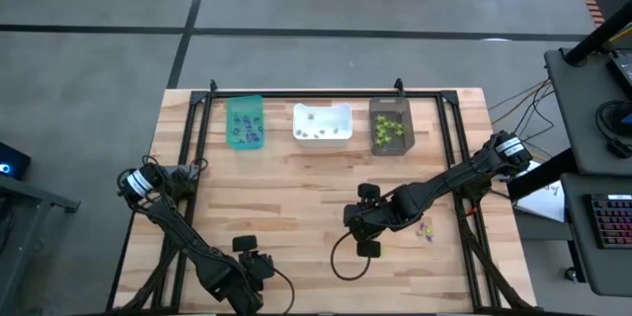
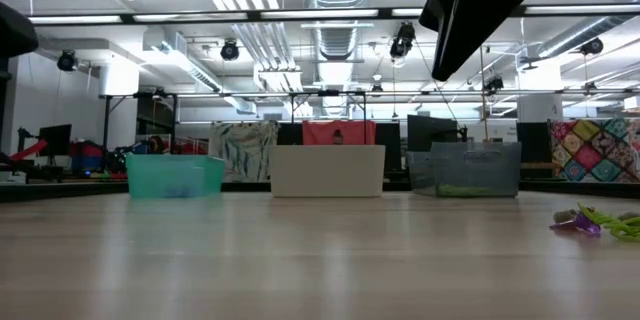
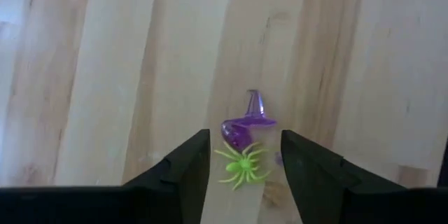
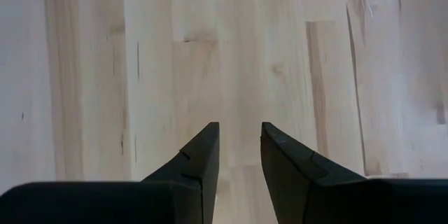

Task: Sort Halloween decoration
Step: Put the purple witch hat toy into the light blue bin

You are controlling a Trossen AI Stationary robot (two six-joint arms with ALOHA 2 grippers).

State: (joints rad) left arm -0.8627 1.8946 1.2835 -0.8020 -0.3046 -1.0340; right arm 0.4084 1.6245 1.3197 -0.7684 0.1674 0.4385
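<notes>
A few loose trinkets, purple and lime-green, lie on the wood toward the table's right near side; they also show in the low view as loose trinkets. In the left wrist view a purple witch hat and a lime-green spider lie on the wood between the fingers of my open left gripper, untouched. My left gripper sits near the table's near edge. My right gripper hangs above mid-table, left of the loose trinkets; my right gripper is open by a narrow gap over bare wood.
Three bins stand in a row at the far edge: a teal bin with purple pieces, a white bin with pale pieces, and a dark bin with lime-green pieces. A black cable loops in the air from my right gripper's wrist. Bare wood lies between bins and arms.
</notes>
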